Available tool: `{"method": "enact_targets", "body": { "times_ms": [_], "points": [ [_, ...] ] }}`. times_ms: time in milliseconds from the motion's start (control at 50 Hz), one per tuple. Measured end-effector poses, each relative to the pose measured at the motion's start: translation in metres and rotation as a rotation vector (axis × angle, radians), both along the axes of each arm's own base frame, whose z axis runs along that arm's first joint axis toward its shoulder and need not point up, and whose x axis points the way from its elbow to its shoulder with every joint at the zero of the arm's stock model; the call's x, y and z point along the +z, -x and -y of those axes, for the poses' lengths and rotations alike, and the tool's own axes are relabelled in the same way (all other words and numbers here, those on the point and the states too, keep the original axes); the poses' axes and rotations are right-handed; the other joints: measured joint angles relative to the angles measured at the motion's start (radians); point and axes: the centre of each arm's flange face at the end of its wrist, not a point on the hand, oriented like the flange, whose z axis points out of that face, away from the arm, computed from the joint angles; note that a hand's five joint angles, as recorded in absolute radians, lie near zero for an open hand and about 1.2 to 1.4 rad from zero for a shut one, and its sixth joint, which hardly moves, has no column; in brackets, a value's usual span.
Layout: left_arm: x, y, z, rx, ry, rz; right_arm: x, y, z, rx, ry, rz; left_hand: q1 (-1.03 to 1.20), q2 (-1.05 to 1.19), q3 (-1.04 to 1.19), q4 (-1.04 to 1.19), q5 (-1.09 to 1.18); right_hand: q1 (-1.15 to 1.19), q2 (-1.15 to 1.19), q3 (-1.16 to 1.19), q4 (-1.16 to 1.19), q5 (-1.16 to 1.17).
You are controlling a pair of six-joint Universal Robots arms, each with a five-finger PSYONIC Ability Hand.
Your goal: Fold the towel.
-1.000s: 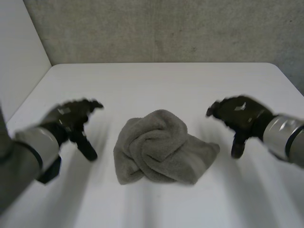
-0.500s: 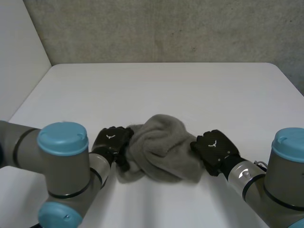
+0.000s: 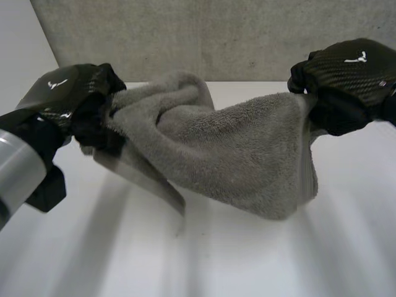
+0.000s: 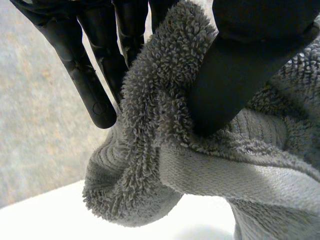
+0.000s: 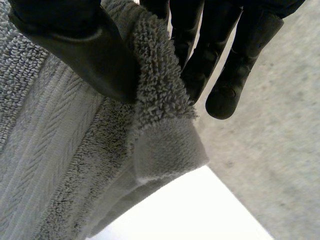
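The left hand [image 3: 65, 99] and the right hand [image 3: 349, 71] hold the grey towel [image 3: 241, 154] up over the white tabletop [image 3: 247, 260], each with fingers [image 4: 92, 70] squeezing tight on one end.

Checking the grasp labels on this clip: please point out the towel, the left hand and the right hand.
towel [image 3: 247, 154], head view, on the middle of the hanging cloth.
left hand [image 3: 65, 93], head view, on the back of the hand.
right hand [image 3: 349, 68], head view, on the back of the hand.
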Motion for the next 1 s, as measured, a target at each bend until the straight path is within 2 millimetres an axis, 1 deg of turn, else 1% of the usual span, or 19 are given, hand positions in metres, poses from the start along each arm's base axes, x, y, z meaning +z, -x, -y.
{"method": "enact_targets", "body": {
  "times_ms": [40, 100, 220, 260, 300, 360, 400, 420, 440, 460, 500, 520, 580, 640, 700, 820, 900, 980, 1000],
  "points": [
    [-0.005, -0.002, -0.001, -0.002, -0.057, 0.009, 0.001, -0.001, 0.005, 0.016, -0.055, -0.006, 0.0, 0.0, 0.0, 0.0, 0.0, 0.0, 0.0, 0.0, 0.0, 0.0],
    [-0.022, -0.002, 0.009, 0.007, -0.152, 0.033, -0.007, -0.005, 0.018, 0.039, -0.14, -0.018, 0.0, 0.0, 0.0, 0.0, 0.0, 0.0, 0.0, 0.0, 0.0, 0.0],
    [-0.082, 0.001, 0.055, 0.047, -0.369, 0.105, -0.055, -0.02, 0.057, 0.066, -0.333, -0.062, 0.0, 0.0, 0.0, 0.0, 0.0, 0.0, 0.0, 0.0, 0.0, 0.0],
    [-0.11, 0.005, 0.077, 0.054, -0.447, 0.129, -0.083, -0.031, 0.074, 0.069, -0.4, -0.094, 0.0, 0.0, 0.0, 0.0, 0.0, 0.0, 0.0, 0.0, 0.0, 0.0],
    [-0.13, 0.009, 0.094, 0.056, -0.488, 0.139, -0.105, -0.041, 0.088, 0.066, -0.436, -0.124, 0.0, 0.0, 0.001, 0.0, 0.0, 0.0, 0.0, 0.0, 0.0, 0.0],
    [-0.154, 0.017, 0.121, 0.059, -0.516, 0.14, -0.136, -0.058, 0.108, 0.05, -0.444, -0.167, 0.0, -0.013, -0.013, -0.03, 0.0, 0.0, 0.0, 0.0, 0.0, 0.0],
    [-0.163, 0.022, 0.137, 0.06, -0.507, 0.133, -0.15, -0.068, 0.122, 0.024, -0.415, -0.182, 0.0, -0.053, -0.05, -0.063, 0.0, 0.0, 0.0, 0.0, 0.0, 0.0],
    [-0.166, 0.025, 0.144, 0.061, -0.497, 0.127, -0.155, -0.071, 0.128, 0.013, -0.4, -0.186, 0.0, -0.071, -0.069, -0.082, -0.001, 0.0, 0.0, 0.0, 0.0, 0.0],
    [-0.17, 0.03, 0.157, 0.061, -0.47, 0.115, -0.163, -0.078, 0.143, -0.024, -0.347, -0.187, -0.05, -0.167, -0.154, -0.166, -0.043, -0.06, -0.069, -0.068, -0.073, -0.074],
    [-0.17, 0.032, 0.162, 0.061, -0.457, 0.109, -0.165, -0.08, 0.148, -0.038, -0.329, -0.185, -0.116, -0.248, -0.225, -0.237, -0.109, -0.102, -0.116, -0.114, -0.11, -0.11],
    [-0.168, 0.038, 0.179, 0.061, -0.397, 0.084, -0.169, -0.086, 0.17, -0.113, -0.229, -0.167, -0.451, -0.55, -0.548, -0.562, -0.468, -0.393, -0.419, -0.409, -0.42, -0.409],
    [-0.165, 0.041, 0.186, 0.063, -0.364, 0.071, -0.169, -0.087, 0.179, -0.149, -0.183, -0.155, -0.606, -0.68, -0.68, -0.69, -0.607, -0.573, -0.602, -0.587, -0.598, -0.613],
    [-0.153, 0.045, 0.201, 0.074, -0.274, 0.039, -0.163, -0.086, 0.196, -0.24, -0.082, -0.122, -0.834, -0.924, -0.926, -0.93, -0.846, -0.968, -1.004, -0.99, -0.996, -1.027],
    [-0.139, 0.045, 0.208, 0.097, -0.203, 0.016, -0.151, -0.083, 0.204, -0.308, -0.015, -0.094, -0.9, -0.994, -0.993, -1.005, -0.908, -1.054, -1.078, -1.08, -1.074, -1.093],
    [-0.125, 0.039, 0.205, 0.125, -0.16, 0.006, -0.139, -0.078, 0.203, -0.346, 0.003, -0.083, -0.919, -1.016, -1.017, -1.029, -0.92, -1.062, -1.078, -1.08, -1.074, -1.093],
    [-0.102, 0.023, 0.172, 0.146, -0.155, 0.014, -0.123, -0.061, 0.178, -0.338, -0.068, -0.119, -0.924, -1.023, -1.025, -1.036, -0.923, -1.064, -1.078, -1.08, -1.074, -1.093],
    [-0.098, 0.011, 0.135, 0.111, -0.186, 0.048, -0.121, -0.044, 0.148, -0.27, -0.15, -0.172, -0.924, -1.023, -1.025, -1.036, -0.923, -1.065, -1.078, -1.08, -1.074, -1.093],
    [-0.103, 0.005, 0.098, 0.032, -0.205, 0.109, -0.124, -0.033, 0.119, -0.197, -0.198, -0.208, -0.924, -1.021, -1.022, -1.034, -0.923, -1.065, -1.078, -1.08, -1.074, -1.093],
    [-0.106, 0.004, 0.084, -0.012, -0.202, 0.142, -0.126, -0.03, 0.109, -0.172, -0.209, -0.218, -0.924, -1.021, -1.022, -1.034, -0.923, -1.065, -1.078, -1.08, -1.074, -1.093]
  ]
}}
